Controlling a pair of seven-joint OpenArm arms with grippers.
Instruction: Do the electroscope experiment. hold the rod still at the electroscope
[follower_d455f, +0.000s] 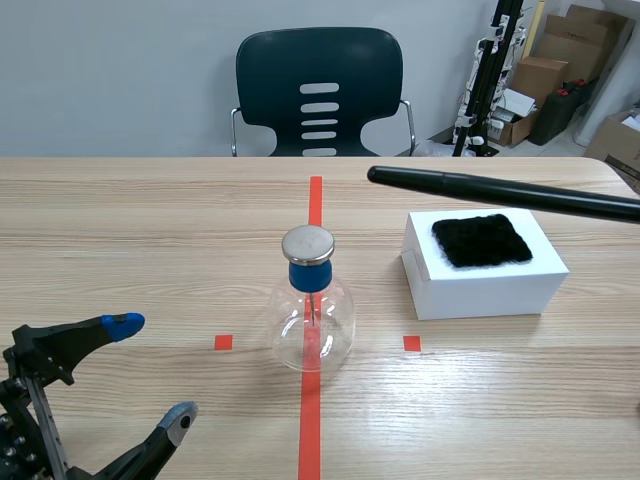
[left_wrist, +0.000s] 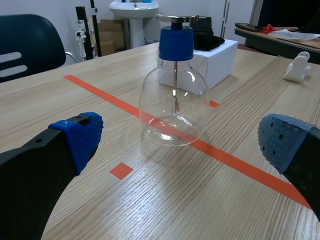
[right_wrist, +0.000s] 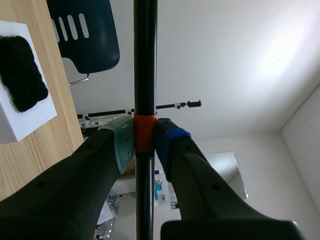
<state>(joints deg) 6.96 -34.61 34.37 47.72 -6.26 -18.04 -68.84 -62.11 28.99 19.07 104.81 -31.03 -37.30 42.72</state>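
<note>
I'm gripping the rod (follower_d455f: 500, 192) sideways in my right claw (right_wrist: 145, 142), tip sitting just right of the jar's (follower_d455f: 312, 325) cap (follower_d455f: 308, 243).

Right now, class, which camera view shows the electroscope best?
The left wrist view: the electroscope stands close up in the middle, its blue stopper and inner stem plain through the glass. The scene view shows it smaller, from above, with its metal cap. The right wrist view does not show it.
</note>
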